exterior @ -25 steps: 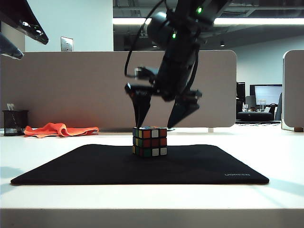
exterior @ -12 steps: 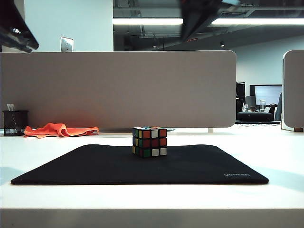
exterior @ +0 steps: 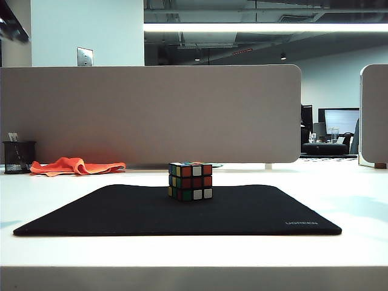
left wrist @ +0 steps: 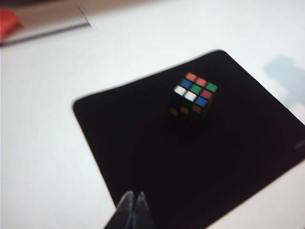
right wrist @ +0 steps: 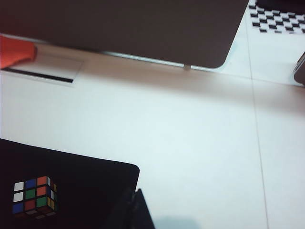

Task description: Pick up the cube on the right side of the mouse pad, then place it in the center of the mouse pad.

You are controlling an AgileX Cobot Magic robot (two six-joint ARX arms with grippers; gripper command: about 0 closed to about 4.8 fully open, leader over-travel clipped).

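Note:
The cube, a small Rubik's cube with black edges, stands alone in the middle of the black mouse pad. Only my left gripper appears in the exterior view. In the left wrist view, my left gripper is shut and empty. It hangs high over the near part of the mouse pad, well away from the cube. My right gripper is shut too and holds nothing. It hovers high over a corner of the mouse pad, with the cube off to one side.
An orange cloth and a black pen cup lie at the back left of the white table. A grey partition closes off the back. A checkerboard sheet lies beyond the partition's end.
The right arm, open just above the cube a second ago, has risen out of the exterior view. The cube stayed put on the pad. The left arm has also moved up.

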